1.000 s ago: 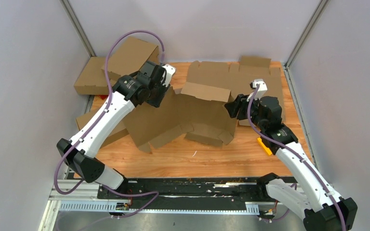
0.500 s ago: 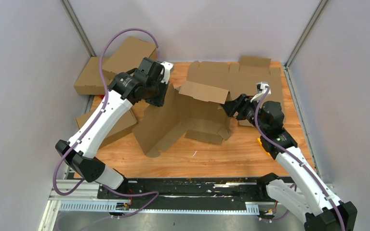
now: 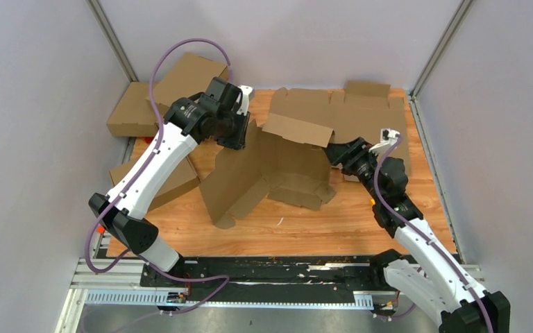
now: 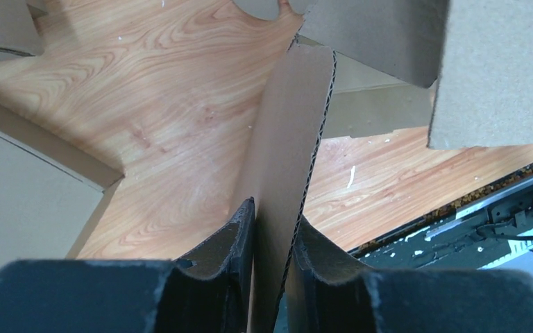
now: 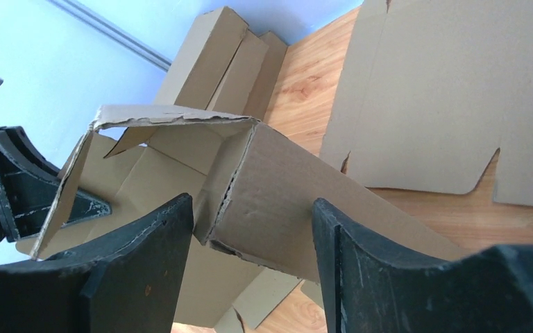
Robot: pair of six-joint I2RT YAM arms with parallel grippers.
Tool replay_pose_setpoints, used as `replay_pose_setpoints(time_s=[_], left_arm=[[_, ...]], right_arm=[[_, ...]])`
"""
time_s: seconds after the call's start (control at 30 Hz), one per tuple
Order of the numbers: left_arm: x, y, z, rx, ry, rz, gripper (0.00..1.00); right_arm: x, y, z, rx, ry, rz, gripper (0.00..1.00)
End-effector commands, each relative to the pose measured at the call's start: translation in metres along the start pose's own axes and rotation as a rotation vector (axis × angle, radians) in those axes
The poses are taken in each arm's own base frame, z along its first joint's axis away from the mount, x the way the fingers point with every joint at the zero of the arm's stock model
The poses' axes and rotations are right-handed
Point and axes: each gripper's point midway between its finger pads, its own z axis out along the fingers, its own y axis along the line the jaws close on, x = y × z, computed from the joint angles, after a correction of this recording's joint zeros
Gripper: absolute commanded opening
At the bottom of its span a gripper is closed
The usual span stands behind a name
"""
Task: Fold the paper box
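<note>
The paper box (image 3: 277, 173) is a half-folded brown cardboard blank in the middle of the table, with panels standing at angles. My left gripper (image 3: 239, 135) is at its back left and shut on the edge of an upright panel. In the left wrist view that panel (image 4: 288, 139) runs straight between the fingers (image 4: 239, 229), which press on both faces. My right gripper (image 3: 336, 154) is at the box's right end and open. In the right wrist view a raised corner of the box (image 5: 264, 180) sits between the spread fingers (image 5: 159, 236) without being clamped.
A flat die-cut cardboard sheet (image 3: 350, 111) lies at the back right. Finished brown boxes (image 3: 180, 76) are stacked at the back left, and another box (image 3: 170, 182) sits under the left arm. A small orange piece (image 3: 373, 202) lies near the right arm.
My left gripper has shifted right and tipped the box's left panel more upright. My right gripper has opened wider and swung toward the box's right corner.
</note>
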Motion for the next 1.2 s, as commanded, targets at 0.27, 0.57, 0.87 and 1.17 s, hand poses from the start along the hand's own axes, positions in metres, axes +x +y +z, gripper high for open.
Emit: replay_pose_setpoints(time_s=[0.27,0.57,0.87,1.17], left_arm=[[-0.015,-0.011,-0.011,0.044,-0.052,-0.024,0.28],[-0.01,-0.012,-0.008,0.052,-0.031,-0.013,0.27],[-0.008,-0.012,-0.007,0.056,-0.024,-0.004,0.27],[-0.007,-0.009,-0.01,0.044,-0.026,0.007,0.26]], right_arm=[[-0.027,0.0,-0.022,-0.049,-0.235,0.296,0.78],[-0.052,0.001,-0.023,-0.057,-0.312,0.308,1.0],[-0.075,0.022,-0.004,-0.135,-0.309,0.343,1.0],[-0.082,0.025,0.008,-0.108,-0.259,0.29,1.0]])
